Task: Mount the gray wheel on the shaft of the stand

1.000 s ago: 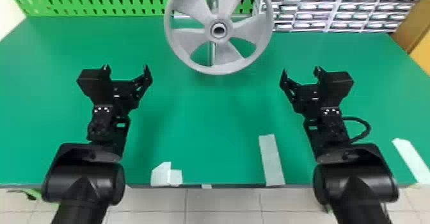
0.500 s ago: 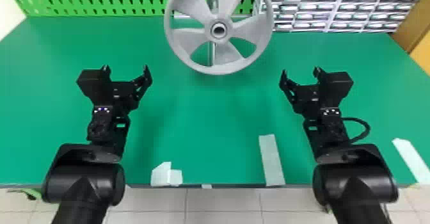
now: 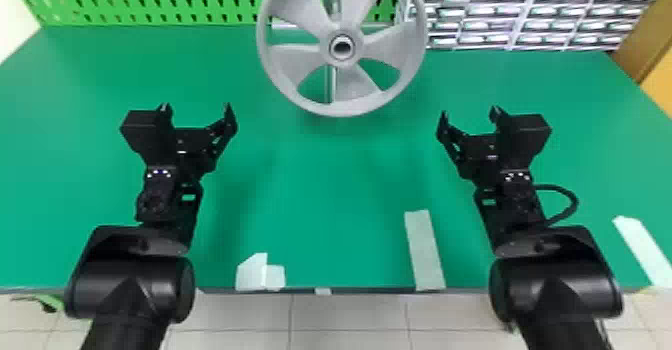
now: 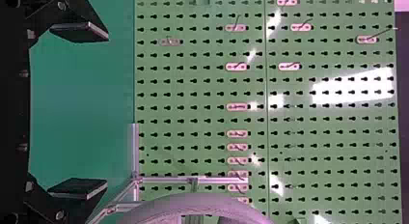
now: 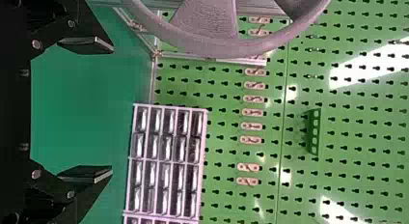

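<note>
In your head view, the gray wheel (image 3: 342, 61) sits at twelve o'clock, in front of the stand (image 3: 331, 86). Your left gripper (image 3: 196, 106), at ten o'clock, and right gripper (image 3: 469, 111), at two, both have their fingers spread apart.

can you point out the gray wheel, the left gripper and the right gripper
gray wheel (image 3: 343, 109): head view, on the lower part of its rim
left gripper (image 4: 78, 111): left wrist view, midway between its fingertips
right gripper (image 5: 87, 108): right wrist view, midway between its fingertips
</note>
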Action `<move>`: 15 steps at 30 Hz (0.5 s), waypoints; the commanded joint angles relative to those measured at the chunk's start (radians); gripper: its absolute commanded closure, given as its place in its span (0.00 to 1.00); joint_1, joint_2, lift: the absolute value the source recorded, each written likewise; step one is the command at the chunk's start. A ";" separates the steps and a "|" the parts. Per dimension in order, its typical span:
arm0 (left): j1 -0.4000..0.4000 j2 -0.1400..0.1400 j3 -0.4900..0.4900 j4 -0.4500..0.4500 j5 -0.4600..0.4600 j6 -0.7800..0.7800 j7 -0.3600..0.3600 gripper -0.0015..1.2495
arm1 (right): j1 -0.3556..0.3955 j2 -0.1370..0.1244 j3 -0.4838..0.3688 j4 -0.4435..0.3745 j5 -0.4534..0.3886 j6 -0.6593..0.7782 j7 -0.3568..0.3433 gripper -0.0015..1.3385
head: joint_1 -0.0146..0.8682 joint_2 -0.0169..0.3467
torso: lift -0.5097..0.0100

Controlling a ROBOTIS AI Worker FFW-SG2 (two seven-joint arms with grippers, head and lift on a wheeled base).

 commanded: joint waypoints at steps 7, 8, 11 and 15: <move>0.000 0.000 0.000 0.001 0.000 0.000 0.000 0.17 | 0.002 0.001 -0.003 0.000 0.000 0.000 0.000 0.29 | 1.00 0.19 | 0.79; 0.000 0.000 0.000 -0.001 0.000 0.000 0.000 0.17 | 0.002 0.001 -0.003 0.000 0.000 0.000 0.000 0.29 | 1.00 0.19 | 0.79; -0.002 0.001 -0.001 -0.001 0.000 0.000 0.000 0.17 | 0.000 0.001 -0.002 0.000 0.000 0.000 0.000 0.29 | 1.00 0.19 | 0.79; -0.002 0.000 -0.001 -0.001 0.000 0.000 0.000 0.17 | 0.000 0.003 -0.003 0.000 0.000 0.000 0.000 0.29 | 1.00 0.19 | 0.79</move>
